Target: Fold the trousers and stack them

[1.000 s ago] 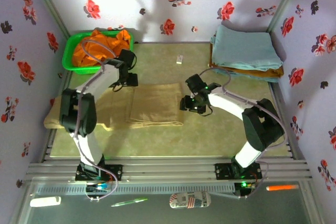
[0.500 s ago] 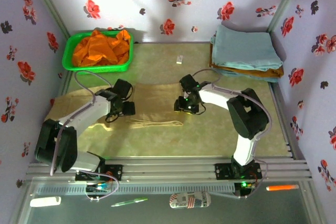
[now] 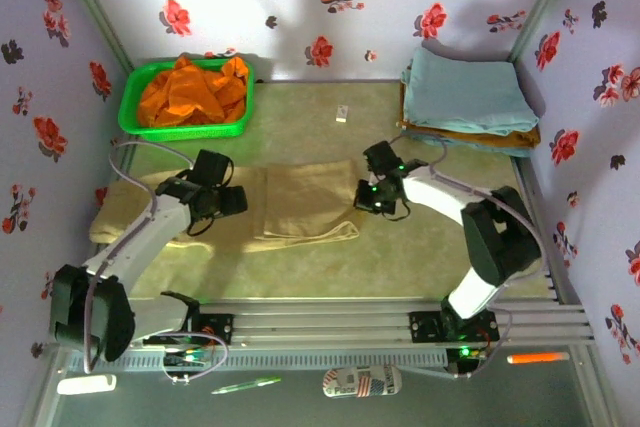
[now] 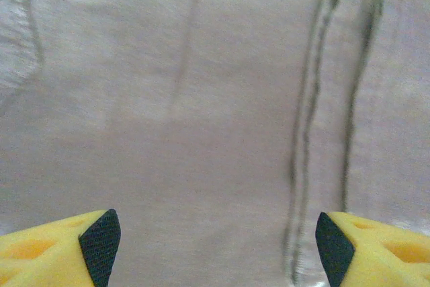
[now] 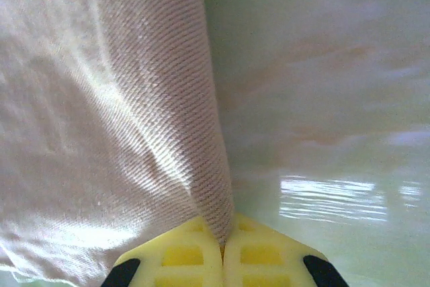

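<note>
Khaki cloth, partly folded: the trousers (image 3: 300, 205) lie across the middle of the table (image 3: 420, 262), between your two arms, with one end trailing toward the table's left edge. Your right gripper (image 3: 368, 197) sits at the right-hand edge of the fold. In the right wrist view its jaws are pressed together on a raised ridge of the fabric, pinching the trousers (image 5: 101, 99) low over the mat. How many layers that pinch has caught is hard to tell. Your left gripper (image 3: 232, 201) stands over the cloth farther left, jaws spread wide with nothing between them. Its wrist view shows flat fabric and two seam lines. The step in hand appears to be pulling the trousers to the right along the table. The next fold calls for the left gripper to close on its own stretch of cloth, so both ends lift level.
</note>
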You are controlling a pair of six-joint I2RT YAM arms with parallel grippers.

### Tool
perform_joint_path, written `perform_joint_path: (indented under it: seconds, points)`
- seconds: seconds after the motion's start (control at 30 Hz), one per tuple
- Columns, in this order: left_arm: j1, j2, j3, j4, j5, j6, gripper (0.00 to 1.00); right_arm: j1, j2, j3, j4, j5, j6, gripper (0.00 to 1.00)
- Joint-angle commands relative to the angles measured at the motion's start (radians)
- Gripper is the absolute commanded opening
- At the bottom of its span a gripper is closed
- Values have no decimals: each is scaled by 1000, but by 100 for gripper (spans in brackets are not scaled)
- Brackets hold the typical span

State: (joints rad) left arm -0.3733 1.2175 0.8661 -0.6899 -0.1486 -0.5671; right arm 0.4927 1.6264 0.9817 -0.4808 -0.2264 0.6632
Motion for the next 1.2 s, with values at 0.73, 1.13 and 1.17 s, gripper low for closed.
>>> perform_joint_path:
  seconds: [0.73, 1.13, 1.17]
  points:
    - [101, 19, -10, 90, 120, -89, 84, -527, -78, -102, -129, 38, -160, 65]
    - [389, -81, -109, 77, 172, -170, 86, -496, -58, -152, -90, 55, -122, 0]
    - [406, -82, -115, 78, 177, -175, 86, -501, -73, -149, -97, 87, -111, 0]
